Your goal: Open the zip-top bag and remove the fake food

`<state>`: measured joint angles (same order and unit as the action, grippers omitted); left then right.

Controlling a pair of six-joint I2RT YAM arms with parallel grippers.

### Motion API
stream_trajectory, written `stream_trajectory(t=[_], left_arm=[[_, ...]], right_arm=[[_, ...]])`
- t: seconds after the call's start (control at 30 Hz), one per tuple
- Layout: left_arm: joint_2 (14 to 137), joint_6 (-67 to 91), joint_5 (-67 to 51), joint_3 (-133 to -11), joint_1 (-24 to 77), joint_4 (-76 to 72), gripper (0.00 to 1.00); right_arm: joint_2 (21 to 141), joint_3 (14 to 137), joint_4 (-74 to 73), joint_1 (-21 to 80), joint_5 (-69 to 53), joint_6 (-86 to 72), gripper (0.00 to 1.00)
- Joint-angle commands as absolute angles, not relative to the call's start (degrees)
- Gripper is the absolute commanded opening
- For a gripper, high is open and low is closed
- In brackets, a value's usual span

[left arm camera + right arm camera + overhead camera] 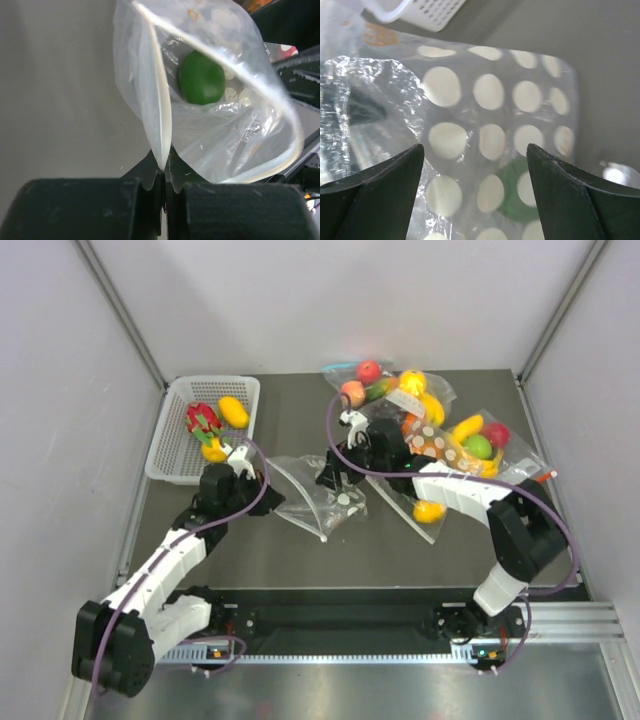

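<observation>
Left jaws are pinching the zip-top bag (225, 130) rim, right jaws hanging spread above the bag; the thin film risks slipping free, closing it.

White dots on clear plastic, one green piece inside
The zip-top bag (490, 92) is transparent with rows of white polka dots, and its zip edge is whitish; the fake food piece (201, 77) inside it is of plain dark green. In the white basket (170, 455) with grid pattern are a red piece with green leaves (202, 418) and yellow pieces (233, 412). The table (300, 550) is dark grey, the walls (60, 390) pale grey. A neighbouring dotted bag (435, 445) seems to show orange through it, but it is small in the top view
</observation>
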<state>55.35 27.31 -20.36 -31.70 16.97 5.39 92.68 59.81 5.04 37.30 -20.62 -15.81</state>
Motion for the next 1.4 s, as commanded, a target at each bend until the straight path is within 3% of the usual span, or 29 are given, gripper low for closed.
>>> stream_trajectory(t=[0.0, 0.17, 0.23, 0.27, 0.3, 0.37, 0.4, 0.5, 0.57, 1.1, 1.37], left_arm=[[57.3, 26.5, -22.9, -32.9, 17.1, 1.1, 0.00], [59.3, 26.1, -23.4, -33.4, 17.1, 1.1, 0.00], [59.7, 25.8, -23.1, -33.7, 17.1, 1.1, 0.00], [59.8, 25.4, -22.9, -33.7, 17.1, 1.0, 0.00], [59.9, 25.3, -22.4, -33.7, 17.1, 1.0, 0.00], [60.6, 25.6, -22.4, -33.7, 17.1, 1.0, 0.00], [60.8, 25.7, -22.2, -33.6, 17.1, 0.8, 0.00], [61.6, 25.7, -21.9, -33.2, 17.1, 0.5, 0.00], [62.1, 25.3, -21.1, -33.0, 17.1, 0.5, 0.00], [70.5, 22.1, -19.2, -34.4, 17.2, -3.4, 0.00], [76.2, 20.3, -16.0, -36.0, 17.7, -2.4, 0.00]], right_arm=[[96.6, 62.8, 4.0, 37.3, -30.5, -14.0, 0.84], [99.7, 62.0, 3.3, 37.3, -30.1, -14.1, 0.82], [100.0, 61.4, 2.6, 37.4, -29.6, -13.3, 0.74], [100.0, 61.1, 2.6, 37.4, -29.4, -13.2, 0.68], [100.1, 60.9, 2.6, 37.4, -29.4, -13.1, 0.55], [100.1, 60.3, 2.8, 37.4, -29.7, -13.1, 0.43], [99.9, 60.0, 2.9, 37.4, -29.8, -13.0, 0.32], [99.3, 59.2, 3.3, 37.4, -29.9, -12.9, 0.10], [98.3, 58.3, 3.4, 37.3, -28.8, -13.0, 0.02], [77.4, 50.4, 4.3, 37.3, -18.6, -16.7, 0.00], [76.4, 49.0, 4.2, 39.0, -15.3, -17.1, 0.00]])
